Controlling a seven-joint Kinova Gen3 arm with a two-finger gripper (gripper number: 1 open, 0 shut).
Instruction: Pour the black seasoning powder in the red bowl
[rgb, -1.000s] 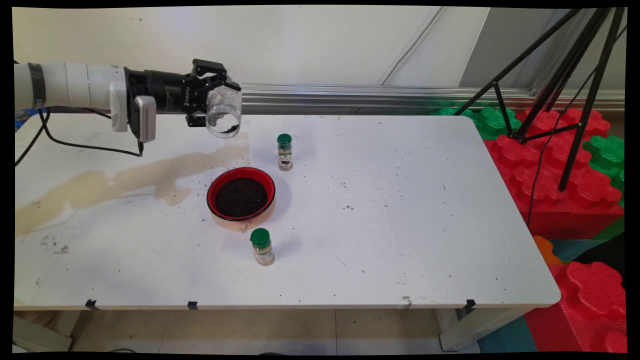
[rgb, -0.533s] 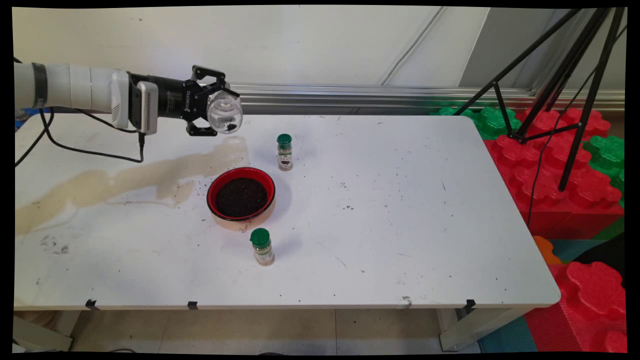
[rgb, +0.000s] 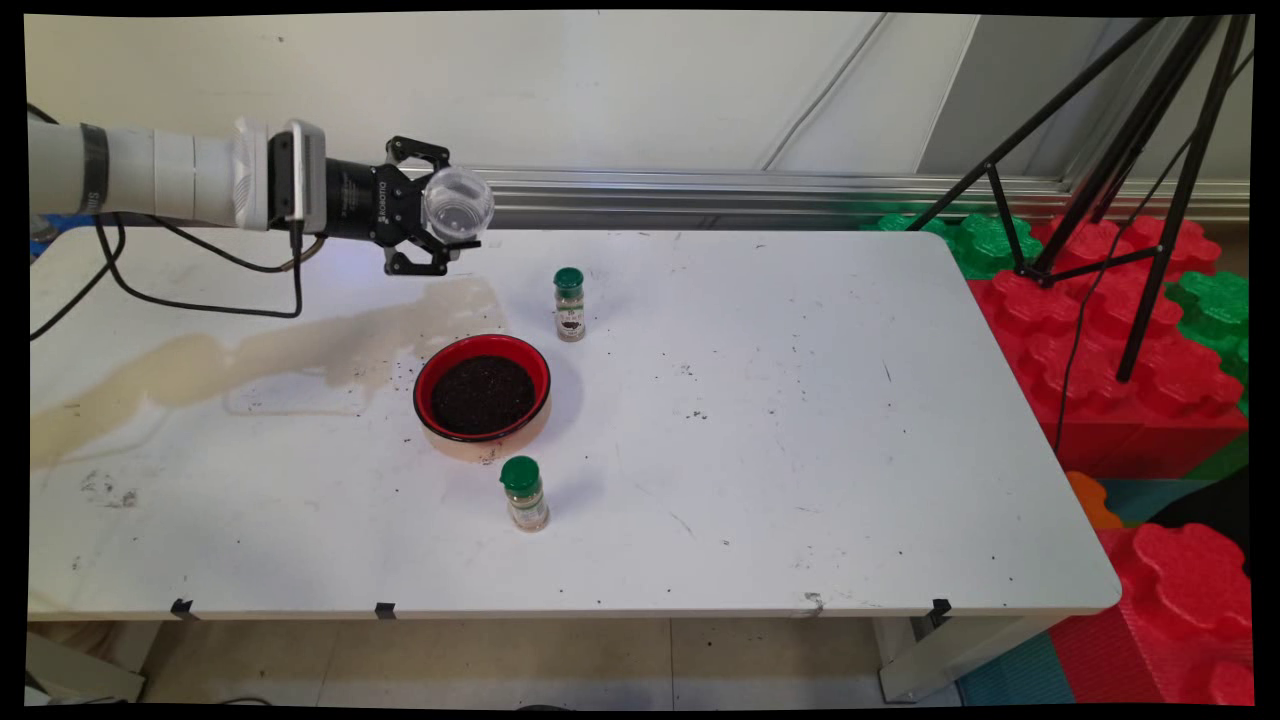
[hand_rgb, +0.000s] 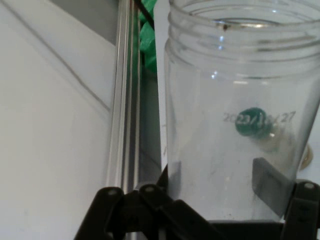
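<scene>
1. While the white table (rgb: 800, 450) takes up most of the main view, its left part carries the arm's long pale brown shadow (rgb: 250, 360) that runs from the left edge to just behind the bowl.
2. Red and green foam blocks (rgb: 1150, 330) are stacked off the table's right end, with a black tripod (rgb: 1130, 150) standing on them, well apart from the arm.
3. A red bowl (rgb: 482, 392) sits left of the table's centre, filled with dark granules. A few loose specks lie on the table just beside it.
4. The gripper (rgb: 440, 210) hangs in the air above the table's far left part, behind the bowl and clear of it. It is clamped across the body of a clear plastic jar (rgb: 458, 205).
5. The jar lies on its side with its open mouth turned toward the main camera. It looks all but empty; in the hand view the jar (hand_rgb: 240, 100) shows only a speck near its threaded rim.
6. The gripper (hand_rgb: 220, 187) holds the jar low on its wall with flat pads (hand_rgb: 267, 182). On a smooth round wall, this hold likely needs a steady squeeze and a slow wrist so the jar doesn't twist or slip.
7. Two small green-capped spice bottles stand upright: the far bottle (rgb: 570, 304) is behind the bowl to its right, and the near bottle (rgb: 524, 492) is just in front of it.
</scene>
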